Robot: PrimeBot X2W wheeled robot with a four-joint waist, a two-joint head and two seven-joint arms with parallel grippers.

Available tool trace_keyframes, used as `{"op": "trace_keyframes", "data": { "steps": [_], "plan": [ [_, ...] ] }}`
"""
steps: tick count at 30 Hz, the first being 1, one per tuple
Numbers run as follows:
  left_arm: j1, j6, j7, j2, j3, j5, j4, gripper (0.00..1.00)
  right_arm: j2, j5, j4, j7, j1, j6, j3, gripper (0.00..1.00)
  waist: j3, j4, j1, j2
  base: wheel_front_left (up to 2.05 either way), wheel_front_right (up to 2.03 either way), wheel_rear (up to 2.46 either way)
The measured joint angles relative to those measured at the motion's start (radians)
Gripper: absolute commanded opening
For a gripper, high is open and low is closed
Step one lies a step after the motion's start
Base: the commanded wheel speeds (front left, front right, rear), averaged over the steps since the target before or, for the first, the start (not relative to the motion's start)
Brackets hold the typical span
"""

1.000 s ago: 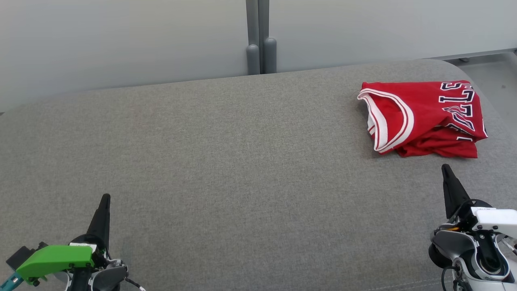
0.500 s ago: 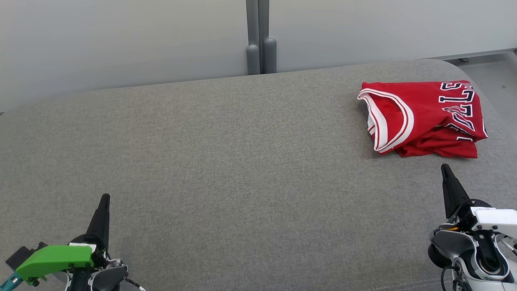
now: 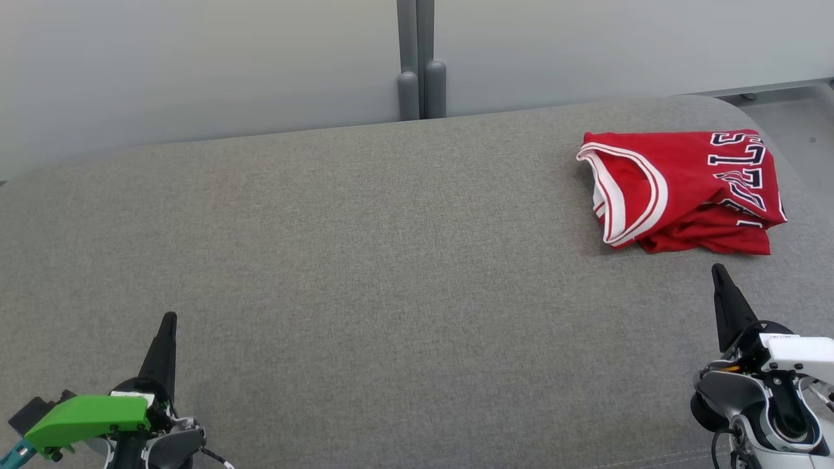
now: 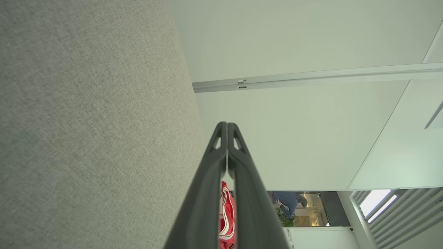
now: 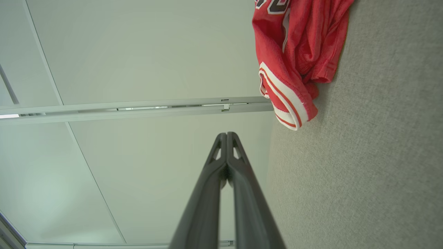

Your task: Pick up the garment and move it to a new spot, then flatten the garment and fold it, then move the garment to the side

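Fabric, grey and woven, is covering the counter (image 3: 391, 273) in the head view, and the garment (image 3: 684, 189), a red jersey with white trim and dark lettering, is lying bunched and folded over on it. The right gripper (image 3: 717, 270) is pointing up just below the garment, apart from it, its two dark fingers pressed together and holding nothing. The left gripper (image 3: 169, 318) is sitting well apart from the garment, far to its left, fingers likewise together and empty. In the left wrist view, the fingers are meeting at their tips, and a sliver of the garment is showing through the slit lower down between them, far beyond. In the right wrist view, the joined fingers are pointing past the garment, whose trimmed edge is lying above and to the right of their tips, not touching.
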Motion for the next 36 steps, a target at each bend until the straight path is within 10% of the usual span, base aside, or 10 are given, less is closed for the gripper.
{"op": "trace_keyframes", "data": {
  "steps": [36],
  "plan": [
    [0.000, 0.000, 0.000, 0.000, 0.003, 0.000, -0.002, 0.00, 0.000, 0.000, -0.001, 0.000, 0.000, 0.000, -0.001, 0.00, 0.000, 0.000, 0.0000, 0.0000, 0.00, 0.00, 0.00]
  ]
}}
